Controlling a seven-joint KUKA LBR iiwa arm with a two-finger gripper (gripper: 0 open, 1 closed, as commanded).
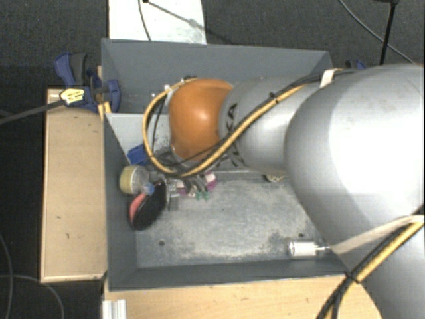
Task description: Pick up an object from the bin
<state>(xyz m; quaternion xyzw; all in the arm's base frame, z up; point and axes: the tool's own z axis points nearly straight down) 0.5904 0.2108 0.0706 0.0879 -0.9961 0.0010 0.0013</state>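
My gripper (174, 193) is low in the bin's left part, mostly hidden under the arm's orange cover. Right beside it on the left lies a black object with a red face (145, 209), touching or nearly touching the gripper. Just above that sits a round beige-ended cylinder (132, 179) against the left wall. A blue piece (137, 155) lies behind it near the back left corner. Small green and pink bits (203, 191) show just right of the gripper.
A white cylinder with a metal tip (303, 248) lies by the front wall at the right. The big silver arm covers the bin's right and back. Bare grey floor stretches across the middle and front.
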